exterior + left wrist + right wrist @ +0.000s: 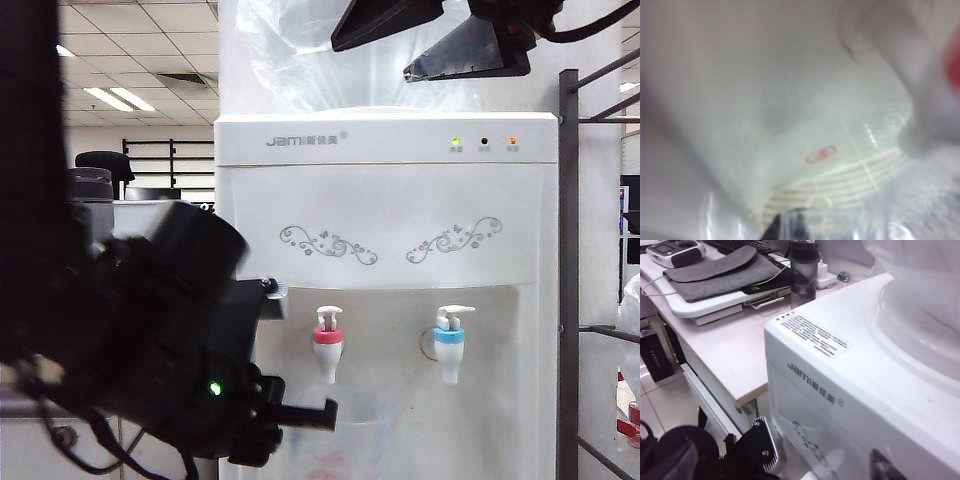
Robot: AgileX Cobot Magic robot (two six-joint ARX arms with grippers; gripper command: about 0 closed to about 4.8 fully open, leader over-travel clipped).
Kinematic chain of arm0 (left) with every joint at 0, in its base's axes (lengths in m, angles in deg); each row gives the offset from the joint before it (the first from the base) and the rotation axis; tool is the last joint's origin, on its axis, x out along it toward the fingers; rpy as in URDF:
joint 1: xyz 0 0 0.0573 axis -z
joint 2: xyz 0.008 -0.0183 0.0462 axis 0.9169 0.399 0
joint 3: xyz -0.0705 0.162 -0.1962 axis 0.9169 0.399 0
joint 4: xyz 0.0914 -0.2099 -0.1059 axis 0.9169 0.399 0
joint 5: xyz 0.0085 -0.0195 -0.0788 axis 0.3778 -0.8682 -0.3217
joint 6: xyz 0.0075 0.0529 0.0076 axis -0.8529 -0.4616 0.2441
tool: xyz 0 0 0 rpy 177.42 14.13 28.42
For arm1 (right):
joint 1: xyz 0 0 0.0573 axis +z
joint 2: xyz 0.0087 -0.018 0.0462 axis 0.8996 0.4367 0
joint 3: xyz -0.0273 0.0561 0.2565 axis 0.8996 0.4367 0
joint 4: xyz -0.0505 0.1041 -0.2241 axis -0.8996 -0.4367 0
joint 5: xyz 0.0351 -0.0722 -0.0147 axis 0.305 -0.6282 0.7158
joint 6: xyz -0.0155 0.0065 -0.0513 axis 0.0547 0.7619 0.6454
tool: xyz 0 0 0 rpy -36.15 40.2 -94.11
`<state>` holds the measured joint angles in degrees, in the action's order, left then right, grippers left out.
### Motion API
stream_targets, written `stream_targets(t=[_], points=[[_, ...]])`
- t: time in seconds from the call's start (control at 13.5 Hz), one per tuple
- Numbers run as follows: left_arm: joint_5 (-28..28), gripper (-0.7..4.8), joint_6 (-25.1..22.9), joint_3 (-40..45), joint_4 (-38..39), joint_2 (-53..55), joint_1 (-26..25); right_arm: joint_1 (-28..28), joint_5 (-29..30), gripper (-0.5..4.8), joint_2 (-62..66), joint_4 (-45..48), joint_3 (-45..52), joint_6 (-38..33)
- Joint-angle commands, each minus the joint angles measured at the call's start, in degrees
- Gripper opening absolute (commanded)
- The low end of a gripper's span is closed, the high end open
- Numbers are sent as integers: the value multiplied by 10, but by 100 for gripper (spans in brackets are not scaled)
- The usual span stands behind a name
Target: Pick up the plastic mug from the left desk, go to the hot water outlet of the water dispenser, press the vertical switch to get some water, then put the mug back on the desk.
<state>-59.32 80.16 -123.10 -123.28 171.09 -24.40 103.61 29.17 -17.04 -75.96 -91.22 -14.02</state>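
Observation:
The white water dispenser [385, 190] fills the exterior view. Its hot water outlet [328, 345] has a red collar, with the vertical switch [328, 314] on top. Just below that nozzle hangs the clear plastic mug [362, 432], with my left gripper [318, 415] shut on its left side. The left wrist view is blurred: the mug [850, 226] and a dark finger [774, 231] lie over the slatted drip tray [840, 186]. My right gripper [370, 60] hangs open above the dispenser's top, holding nothing. The left desk [725, 355] lies beside the dispenser [850, 370].
A blue-collared tap [450, 342] sits to the right of the red one. A grey metal rack [570, 280] stands at the dispenser's right. On the desk are a dark grey bottle [803, 272], a grey felt sleeve [720, 267] and a keyboard tray. The big clear bottle [920, 295] tops the dispenser.

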Motion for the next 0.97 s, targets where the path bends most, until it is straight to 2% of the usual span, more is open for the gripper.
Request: stream_targets(t=[0.07,0.15,0.3,0.37,0.45,0.52,0.59,0.67,0.74,0.82,0.89,0.97], points=[[1,-5,18,-11,4,10,0,0,-9,479,0,8,-1,-2],[1,-5,19,-11,2,10,3,-1,-9,479,0,8,-1,-1],[36,-5,19,-14,-9,10,2,0,-8,479,0,8,-1,-2],[111,-5,21,-13,-90,10,-7,1,-6,479,0,10,-1,-2],[181,-5,21,-13,-243,10,-8,1,-6,479,1,10,-1,-2],[186,-5,21,-13,-266,10,-8,1,-6,479,4,9,-1,-2],[186,-5,21,-13,-274,10,-7,1,-2,406,10,5,-1,-6],[186,-5,20,-13,-273,10,-7,2,13,285,23,5,-1,-6],[188,-5,17,-13,-270,10,-7,2,34,122,36,0,-1,-6],[192,-5,16,-13,-269,10,-7,2,44,29,46,-1,-1,-6],[199,-5,16,-13,-269,10,-7,2,52,-4,60,-2,-1,-6],[209,-5,16,-13,-269,10,-7,2,52,-5,67,-3,-1,-7]])
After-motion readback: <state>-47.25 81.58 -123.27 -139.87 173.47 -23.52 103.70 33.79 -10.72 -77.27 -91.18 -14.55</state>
